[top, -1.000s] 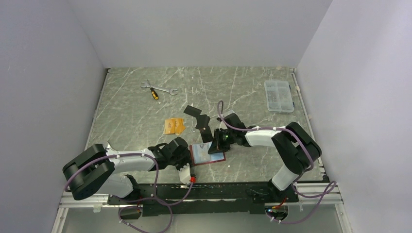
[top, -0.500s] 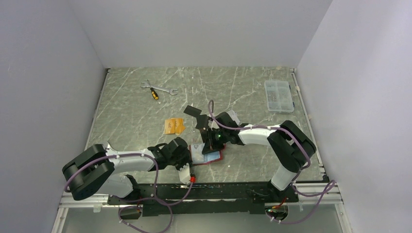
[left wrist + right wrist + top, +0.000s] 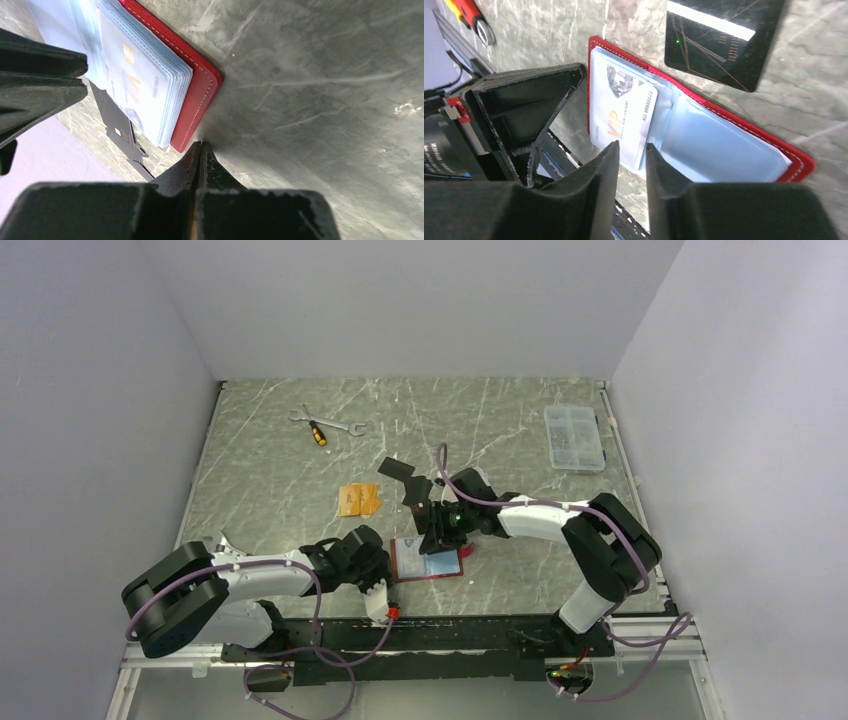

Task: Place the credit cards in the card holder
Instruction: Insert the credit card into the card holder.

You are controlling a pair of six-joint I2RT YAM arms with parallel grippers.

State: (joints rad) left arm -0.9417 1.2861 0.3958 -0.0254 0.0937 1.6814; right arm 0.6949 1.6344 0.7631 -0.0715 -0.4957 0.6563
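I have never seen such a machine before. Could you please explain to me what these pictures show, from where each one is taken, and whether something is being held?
This is a robot with two arms fixed at the near edge of a table. The wide picture looks down from above. The other two come from a small camera on each wrist.

On the table lie an opened red card holder, orange cards, black cards, a wrench with a screwdriver, and a clear box.

The left tool is shut, its tip beside the holder's edge, with nothing visibly held. The right tool stands open around the end of a silver card, which sits partly inside a clear sleeve.
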